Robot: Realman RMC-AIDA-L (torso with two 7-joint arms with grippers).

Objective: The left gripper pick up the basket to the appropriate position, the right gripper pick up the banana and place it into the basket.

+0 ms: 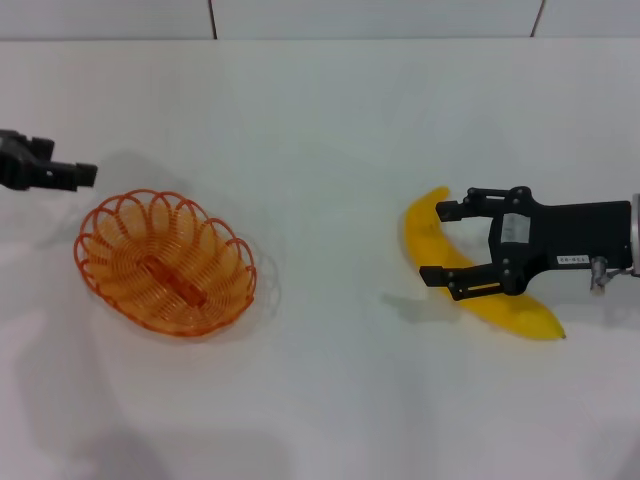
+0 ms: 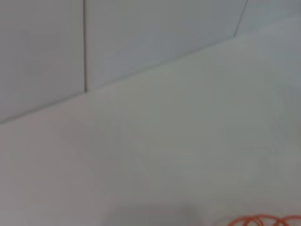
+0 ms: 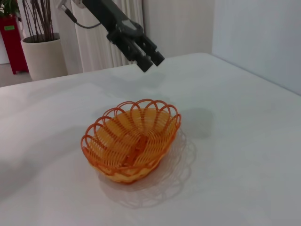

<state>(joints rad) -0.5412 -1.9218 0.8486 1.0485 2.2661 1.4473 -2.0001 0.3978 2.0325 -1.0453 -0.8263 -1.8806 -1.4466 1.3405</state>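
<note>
The orange wire basket [image 1: 165, 262] stands on the white table at the left; it also shows in the right wrist view [image 3: 131, 139], and a bit of its rim [image 2: 263, 220] in the left wrist view. The basket holds nothing. My left gripper [image 1: 88, 174] hovers above and behind the basket's far-left end, apart from it, fingers apart; the right wrist view shows it too [image 3: 153, 59]. The yellow banana [image 1: 520, 312] lies on the table at the right. My right gripper [image 1: 433, 243] is open, its two fingers hovering above the banana's upper half.
The white table [image 1: 330, 380] fills the head view. A tiled wall [image 1: 300, 18] runs along its far edge. Beyond the table, a potted plant [image 3: 44, 54] stands by a curtain.
</note>
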